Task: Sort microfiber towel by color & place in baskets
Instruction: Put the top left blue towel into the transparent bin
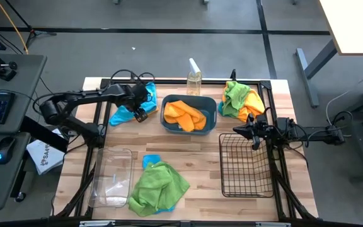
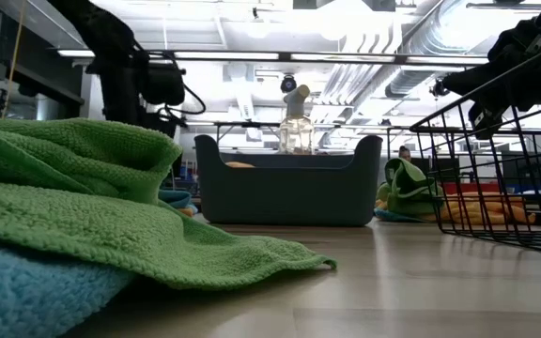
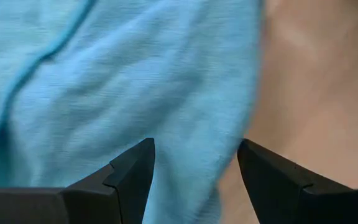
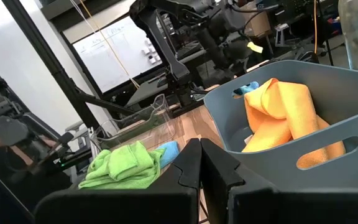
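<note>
A sky-blue towel [image 1: 122, 114] [image 3: 135, 81] lies on the table's far left part. My left gripper [image 1: 141, 112] [image 3: 194, 146] is open right over it, one finger on each side of a blue fold. Orange-yellow towels [image 1: 185, 115] [image 4: 284, 112] lie in the dark teal tub [image 1: 210, 112] [image 2: 289, 192]. A green towel over a blue one [image 1: 158, 184] [image 2: 73, 207] sits near the table's near edge. Green and orange towels [image 1: 241, 101] are piled at the far right. My right gripper [image 1: 252, 135] [image 4: 199, 149] is shut, above the far rim of the black wire basket [image 1: 246, 165], holding nothing. My left gripper comes at the blue towel from above. Its open fingers [image 3: 132, 168] stand over the cloth's fold [image 3: 191, 118]. Whether they touch it, I cannot tell.
The clear bin [image 1: 112, 176] stands at the near left, beside the green pile. A pale spray bottle [image 1: 194, 79] [image 2: 295, 127] stands behind the tub at the far edge. Bare wood [image 1: 194, 148] shows between tub, bin and wire basket.
</note>
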